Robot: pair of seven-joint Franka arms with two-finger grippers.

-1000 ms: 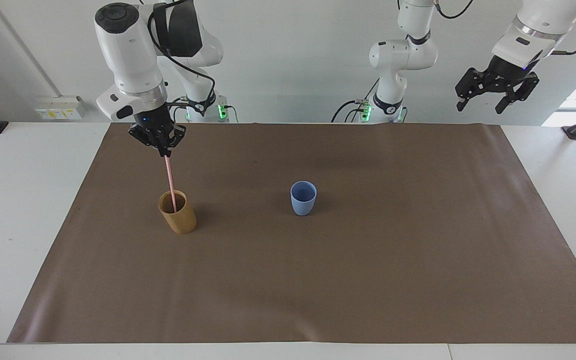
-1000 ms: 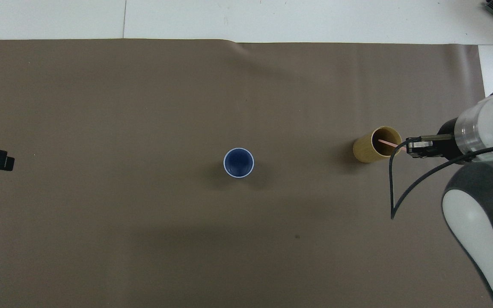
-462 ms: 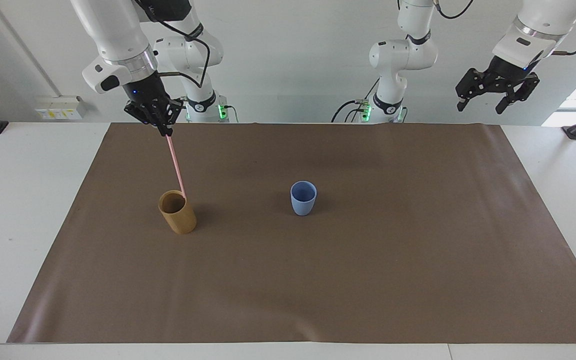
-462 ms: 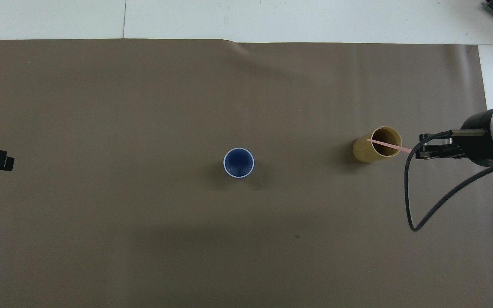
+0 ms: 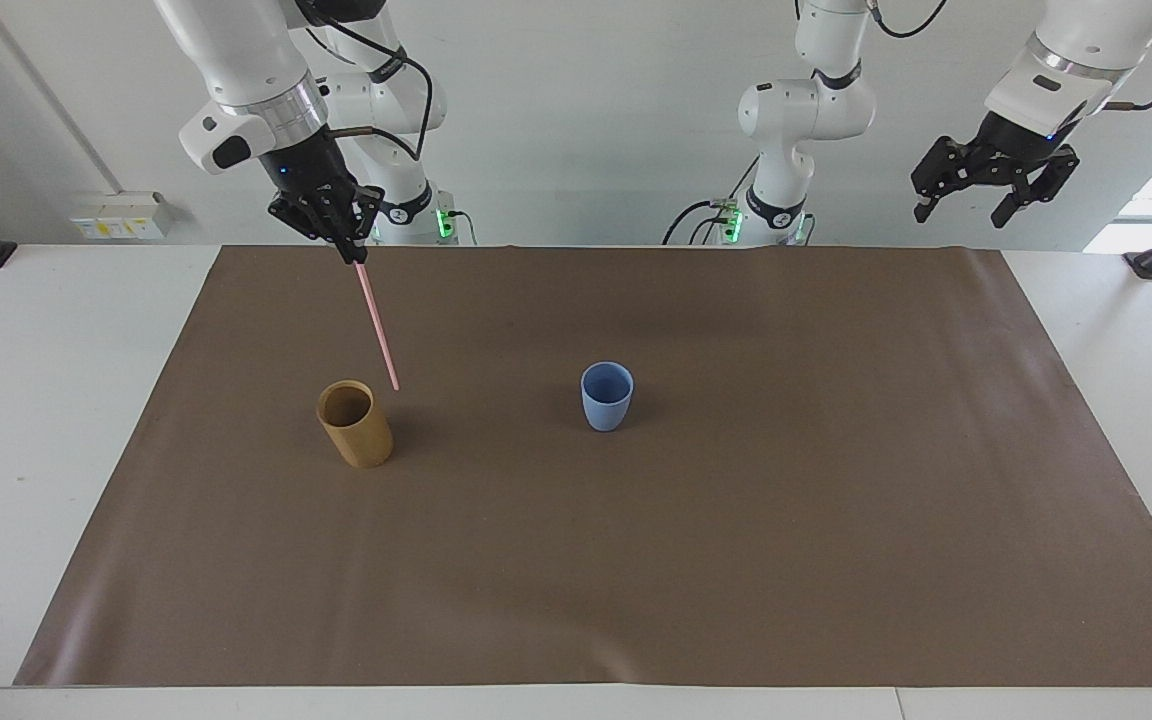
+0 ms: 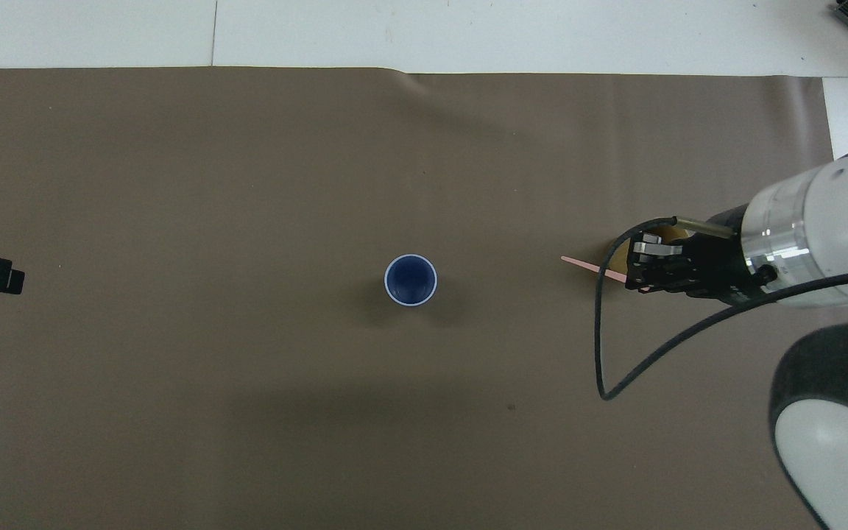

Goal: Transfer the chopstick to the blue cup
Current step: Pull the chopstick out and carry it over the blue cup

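The chopstick (image 5: 377,326) hangs tilted from the right gripper (image 5: 348,255), pinched at its top end, its tip in the air clear of the tan holder (image 5: 355,424), which stands toward the right arm's end of the mat (image 5: 736,560). The cup (image 5: 606,396) stands upright near the mat's middle, well apart from the stick.

Risks you should watch:
- The stick is thin and held only at one end. It may swing or slip in the pinch during travel.
- With the tilt, the tip leads. It may strike the cup's rim and tip the cup.
- A release from too high may make it bounce out.

The left gripper (image 5: 994,180) waits raised over the middle of the mat's edge at the left arm's end, fingers spread, holding nothing.

No readable writing or brand is visible.
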